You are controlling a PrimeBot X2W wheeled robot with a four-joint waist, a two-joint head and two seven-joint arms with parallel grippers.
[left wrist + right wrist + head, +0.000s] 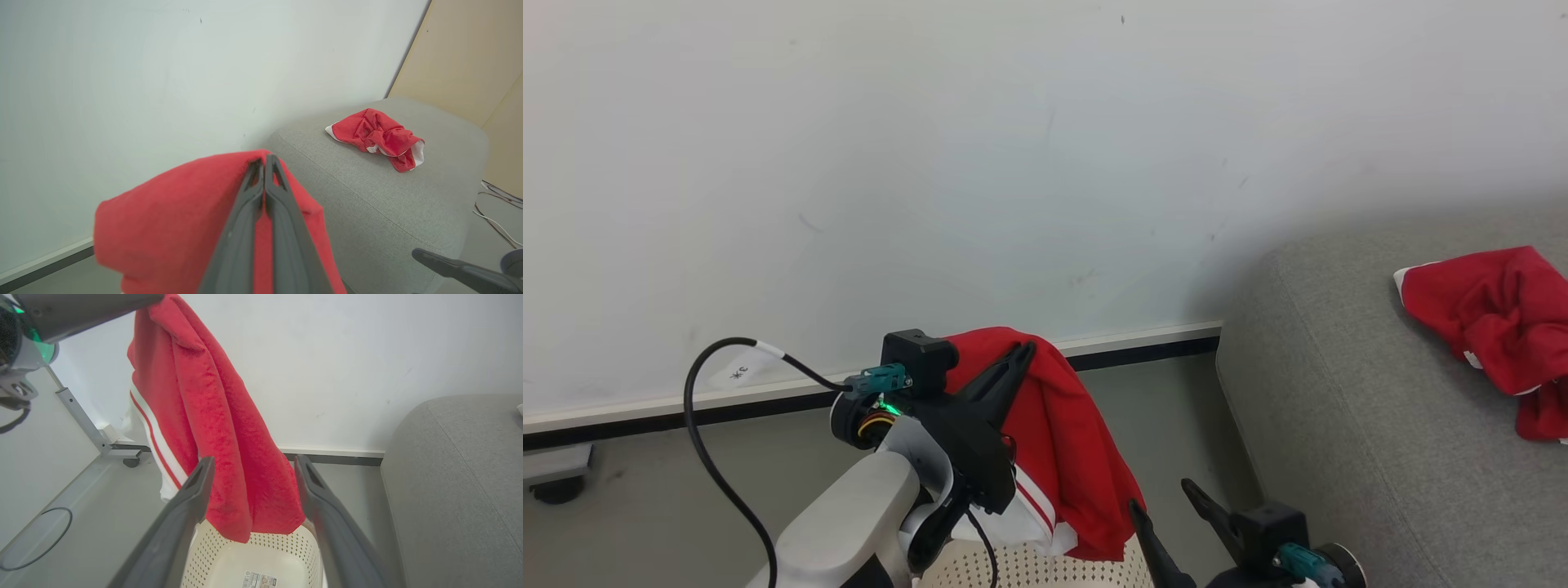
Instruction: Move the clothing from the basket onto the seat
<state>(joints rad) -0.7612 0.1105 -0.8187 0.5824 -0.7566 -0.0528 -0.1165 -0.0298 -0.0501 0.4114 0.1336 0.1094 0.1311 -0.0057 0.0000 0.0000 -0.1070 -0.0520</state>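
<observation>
One red garment hangs pinched in the left gripper at lower centre, above the basket. The seat lies toward frame right. The right gripper gapes empty.

left claw sits high, fingers pressed tight together, pinching the red garment, which hangs off the tips. Pale left forearm angles up from the bottom edge of the head view, with a green light on at the left wrist. right claw sits low at lower right, fingers spread wide, gripping nothing.
</observation>
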